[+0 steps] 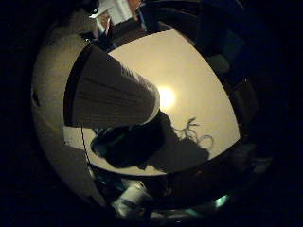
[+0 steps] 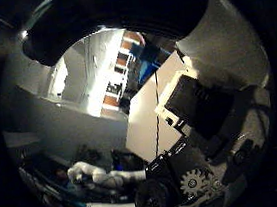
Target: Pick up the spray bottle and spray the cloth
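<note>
The spray bottle (image 1: 109,90) is a white body with small print. It fills much of the little finger side palm view, close against my palm and above the table. A dark cloth (image 1: 128,147) lies on the beige table (image 1: 194,71) just below the bottle's end. In the thumb side palm view my right hand (image 2: 194,107) shows black and white fingers curled in front of the beige tabletop. A dark rounded part (image 2: 119,20) arches over that view; I cannot tell what it is.
A bright light spot (image 1: 167,96) reflects on the table next to the bottle, and finger shadows (image 1: 192,132) fall on the table beside the cloth. The table's dark edge (image 1: 189,175) runs beyond the cloth. The thumb side view shows the room with shelves (image 2: 124,65).
</note>
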`<state>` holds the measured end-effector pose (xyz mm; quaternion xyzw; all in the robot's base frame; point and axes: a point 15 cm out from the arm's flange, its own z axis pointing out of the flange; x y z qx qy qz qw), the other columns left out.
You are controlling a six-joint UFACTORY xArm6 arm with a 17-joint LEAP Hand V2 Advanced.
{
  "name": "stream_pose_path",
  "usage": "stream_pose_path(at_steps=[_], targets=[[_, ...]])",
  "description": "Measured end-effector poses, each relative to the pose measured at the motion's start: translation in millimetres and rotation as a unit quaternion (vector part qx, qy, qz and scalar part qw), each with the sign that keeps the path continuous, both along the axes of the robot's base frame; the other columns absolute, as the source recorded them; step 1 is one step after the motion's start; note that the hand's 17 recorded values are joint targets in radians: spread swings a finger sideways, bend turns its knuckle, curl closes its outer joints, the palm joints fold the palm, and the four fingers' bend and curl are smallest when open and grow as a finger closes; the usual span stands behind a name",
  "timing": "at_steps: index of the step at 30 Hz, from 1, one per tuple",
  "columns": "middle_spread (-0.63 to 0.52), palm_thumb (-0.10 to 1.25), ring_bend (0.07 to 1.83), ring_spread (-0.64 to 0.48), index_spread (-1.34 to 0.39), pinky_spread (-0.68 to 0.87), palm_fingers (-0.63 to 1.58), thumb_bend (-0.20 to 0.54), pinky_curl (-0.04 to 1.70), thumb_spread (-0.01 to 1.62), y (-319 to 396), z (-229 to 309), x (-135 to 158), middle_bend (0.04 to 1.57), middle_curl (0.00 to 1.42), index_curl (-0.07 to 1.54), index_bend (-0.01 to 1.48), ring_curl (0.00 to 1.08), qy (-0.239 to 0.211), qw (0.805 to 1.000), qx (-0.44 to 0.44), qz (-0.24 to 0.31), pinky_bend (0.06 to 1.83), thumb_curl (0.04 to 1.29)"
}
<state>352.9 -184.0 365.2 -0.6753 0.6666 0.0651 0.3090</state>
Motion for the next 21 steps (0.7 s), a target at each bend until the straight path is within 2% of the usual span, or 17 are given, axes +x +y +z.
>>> stream_pose_path(at_steps=[5, 10, 15, 21], targets=[[-0.08, 1.02, 1.45, -0.17, -0.18, -0.18, 1.19, -0.021, 0.64, 0.65, 20, -1, -3, 1.35, 0.67, 0.75, 1.14, 0.65, 0.044, 0.994, -0.062, 0.075, 1.44, 0.85], [-0.08, 1.02, 1.45, -0.17, -0.18, -0.18, 1.18, -0.02, 0.67, 0.65, 52, 1, -4, 1.35, 0.67, 0.75, 1.14, 0.64, 0.082, 0.974, -0.141, 0.159, 1.43, 0.86], [-0.08, 1.02, 1.45, -0.17, -0.18, -0.18, 1.18, -0.021, 0.68, 0.65, 75, 2, -6, 1.35, 0.67, 0.75, 1.14, 0.64, 0.121, 0.941, -0.225, 0.223, 1.42, 0.86], [-0.08, 1.02, 1.45, -0.17, -0.18, -0.19, 1.18, -0.02, 0.7, 0.64, 105, -2, -1, 1.35, 0.67, 0.75, 1.14, 0.64, 0.157, 0.896, -0.312, 0.275, 1.41, 0.87]])
